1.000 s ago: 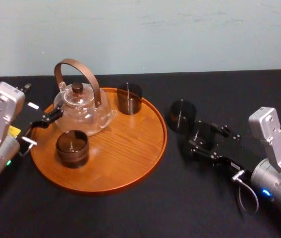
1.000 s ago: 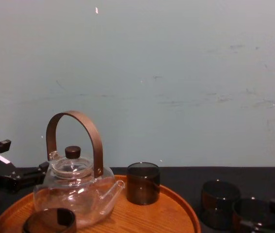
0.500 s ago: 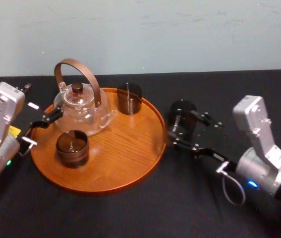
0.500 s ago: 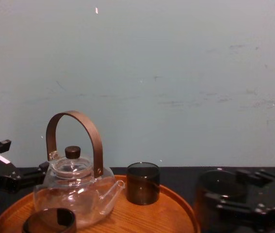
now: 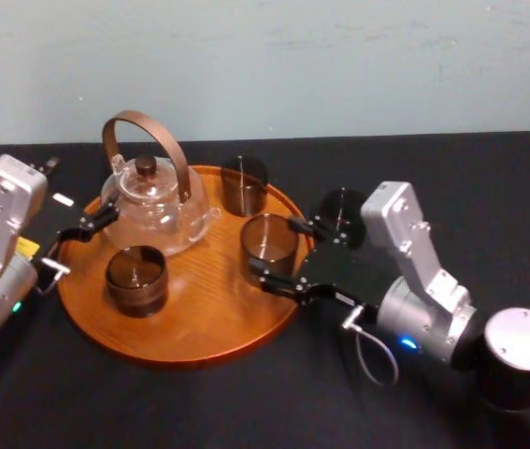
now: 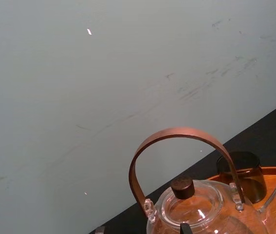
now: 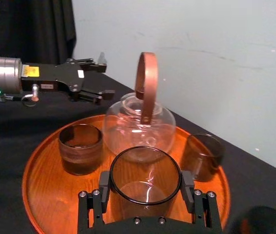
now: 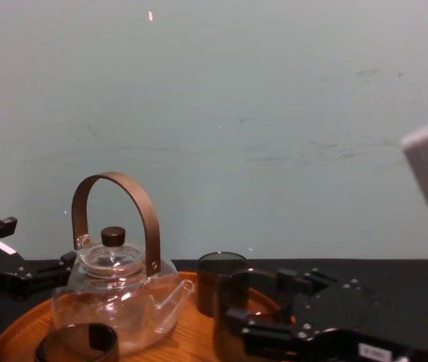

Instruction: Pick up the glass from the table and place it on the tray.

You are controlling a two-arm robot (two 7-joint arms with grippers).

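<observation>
My right gripper is shut on a smoky glass, one finger on each side of it, as the right wrist view shows for the gripper and the glass. The glass is upright over the right part of the round wooden tray. It does not touch the wood. In the chest view the held glass stands dark in front of the gripper. My left gripper is parked open beside the tray's left rim.
The tray also carries a clear glass teapot with a brown handle, a dark glass at the back and another at the front left. One more dark glass stands on the black table right of the tray.
My right arm has swung left with the glass, from above the table right of the tray to over the tray's right part. The left arm has stayed still.
</observation>
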